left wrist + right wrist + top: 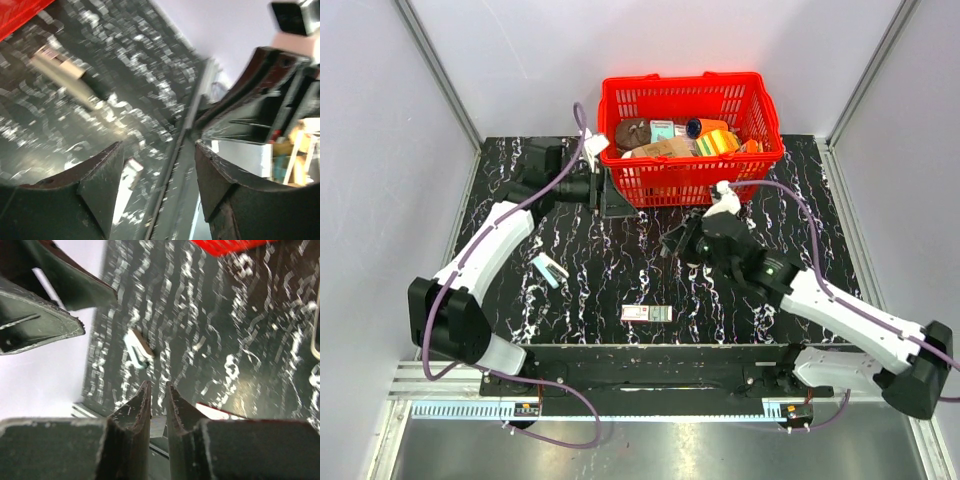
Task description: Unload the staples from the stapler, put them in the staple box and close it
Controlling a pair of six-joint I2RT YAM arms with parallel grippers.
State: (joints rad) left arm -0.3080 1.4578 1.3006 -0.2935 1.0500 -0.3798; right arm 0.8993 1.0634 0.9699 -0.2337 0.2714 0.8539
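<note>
My right gripper (157, 385) is nearly closed on a small silvery strip, the staples (158, 426), pinched deep between its jaws. In the top view it (674, 243) hovers over the middle of the table. The white and teal stapler (550, 270) lies on the table at the left and also shows in the right wrist view (139, 347). My left gripper (610, 195) is open and empty beside the red basket's left front corner. Its jaws (159, 145) stand wide apart, and a blurred white object (125, 182) lies on the table below them.
The red basket (620, 100) with several items stands at the back centre. A flat red-and-white box (648, 313) lies near the front edge, also in the right wrist view (220, 412). A metal rail (650, 352) runs along the table's near edge.
</note>
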